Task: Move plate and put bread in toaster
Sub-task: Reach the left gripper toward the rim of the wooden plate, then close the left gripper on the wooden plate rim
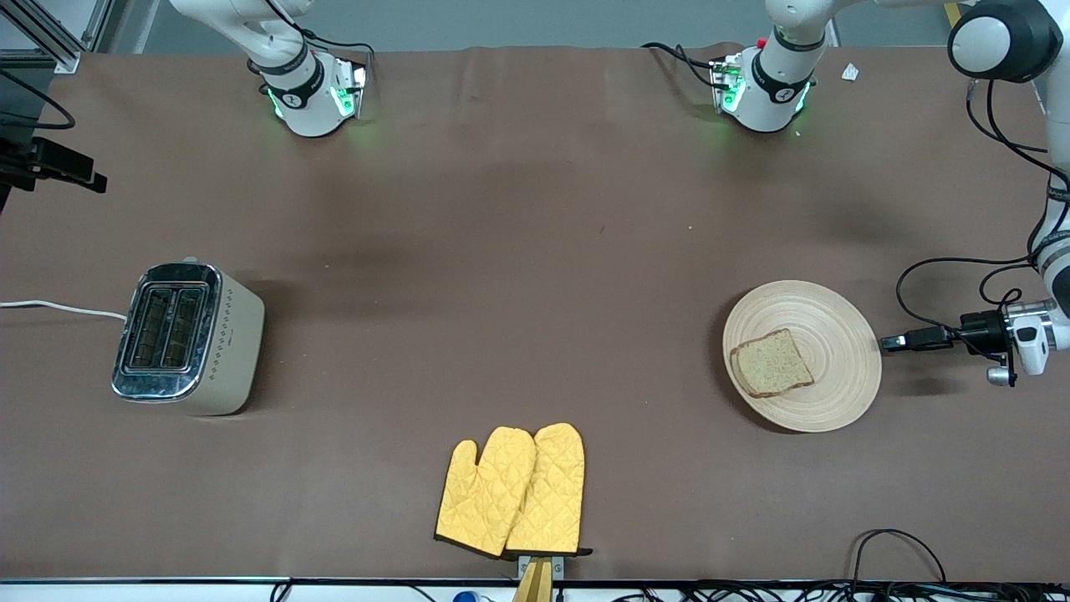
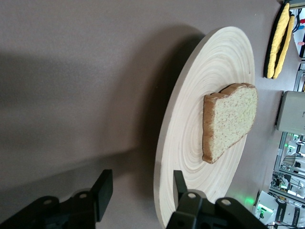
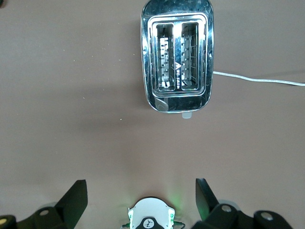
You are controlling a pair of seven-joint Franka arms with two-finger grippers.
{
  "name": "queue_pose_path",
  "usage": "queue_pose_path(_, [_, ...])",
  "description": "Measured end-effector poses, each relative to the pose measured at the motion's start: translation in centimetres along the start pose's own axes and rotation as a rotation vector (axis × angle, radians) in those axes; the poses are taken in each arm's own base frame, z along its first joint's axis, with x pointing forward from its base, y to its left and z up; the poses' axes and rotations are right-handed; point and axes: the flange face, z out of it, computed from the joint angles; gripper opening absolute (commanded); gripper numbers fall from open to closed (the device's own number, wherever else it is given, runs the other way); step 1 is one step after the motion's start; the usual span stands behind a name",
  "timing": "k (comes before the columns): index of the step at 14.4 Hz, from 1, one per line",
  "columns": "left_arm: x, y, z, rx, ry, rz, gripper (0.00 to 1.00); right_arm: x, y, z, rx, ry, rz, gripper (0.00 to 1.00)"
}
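My left gripper (image 2: 138,195) straddles the plate (image 1: 836,322) rim, fingers apart, not yet clamped. Bread (image 1: 771,363) lies on it; a tilt could slide it off. Right gripper (image 3: 140,200) waits spread high above the table.

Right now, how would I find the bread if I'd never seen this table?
Look toward the left arm's end of the brown table, where a big round wooden plate lies. The bread sits on it: one brownish, speckled, squarish slice with a darker crust. It is the only food there, unlike the yellow oven mitts or the toaster.
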Motion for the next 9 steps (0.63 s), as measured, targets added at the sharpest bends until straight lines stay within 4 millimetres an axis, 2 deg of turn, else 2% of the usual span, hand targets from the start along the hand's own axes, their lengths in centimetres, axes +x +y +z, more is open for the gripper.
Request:
queue_pose_path(4, [0.7,1.0,1.4,-0.028,-0.007,0.016,0.48,0.0,0.0,0.0,0.000,0.000,0.000,1.00])
queue_pose_path(9, [0.6,0.3,2.3,-0.046,-0.010,0.006,0.32,0.0,0.0,0.0,0.000,0.000,0.000,1.00])
